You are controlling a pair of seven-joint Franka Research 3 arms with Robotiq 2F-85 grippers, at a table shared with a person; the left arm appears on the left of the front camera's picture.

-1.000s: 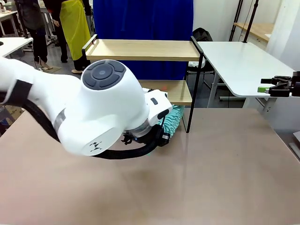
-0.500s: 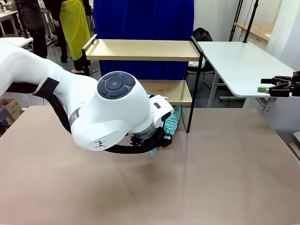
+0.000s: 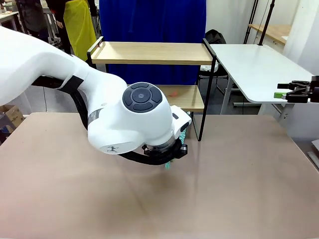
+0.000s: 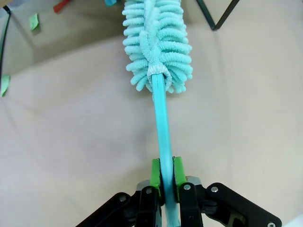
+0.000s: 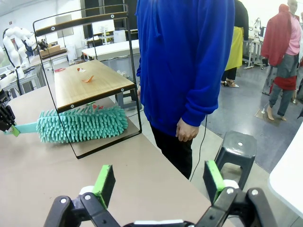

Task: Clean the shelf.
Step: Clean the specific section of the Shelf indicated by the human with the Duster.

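The shelf (image 3: pixel 149 52) stands at the table's far edge, two light wooden boards in a black frame. My left gripper (image 4: pixel 165 176) is shut on the thin handle of a teal fluffy duster (image 4: pixel 156 42). In the right wrist view the duster's head (image 5: pixel 83 124) lies low on the table, under the shelf's lower board (image 5: pixel 90 82), which carries small orange and red scraps (image 5: pixel 87 79). In the front view my left arm's bulky wrist covers most of the duster (image 3: pixel 184 132). My right gripper (image 5: pixel 158 184) hangs open off the table's right side (image 3: pixel 299 92).
A person in a blue top (image 5: pixel 189 61) stands just behind the shelf. A white side table (image 3: pixel 254 64) is at the right, with a grey stool (image 5: pixel 236 146) beyond the edge. Green and red scraps (image 4: pixel 34 21) lie on the brown table near the shelf's black leg (image 4: pixel 218 14).
My left arm has swung to the right across the table, and its wrist now hides more of the duster. The right gripper has not moved.
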